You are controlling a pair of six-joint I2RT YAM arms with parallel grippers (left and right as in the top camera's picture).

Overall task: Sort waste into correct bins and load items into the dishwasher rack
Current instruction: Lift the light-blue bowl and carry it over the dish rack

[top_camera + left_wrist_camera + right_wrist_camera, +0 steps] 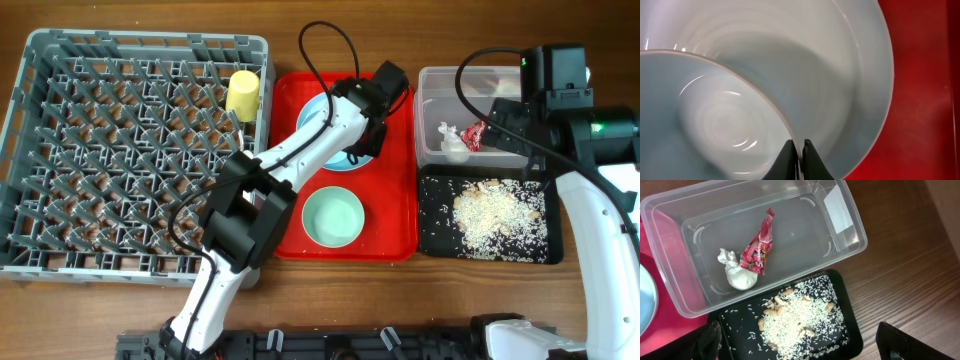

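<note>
Rim of the light blue bowl (715, 125), at the red tray's (395, 200) far edge, is pinched in my closed left gripper (799, 150): stiff, light, probably slippery.

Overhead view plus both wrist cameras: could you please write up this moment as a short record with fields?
dishwasher rack: holds the yellow cup at its right edge
red tray: pale green bowl; light blue bowl over the light blue plate
clear tub: red wrapper and white tissue
black tray: rice scraps
left gripper: fingers shut on the light blue bowl's rim
right gripper: open, empty, above the bins
</note>
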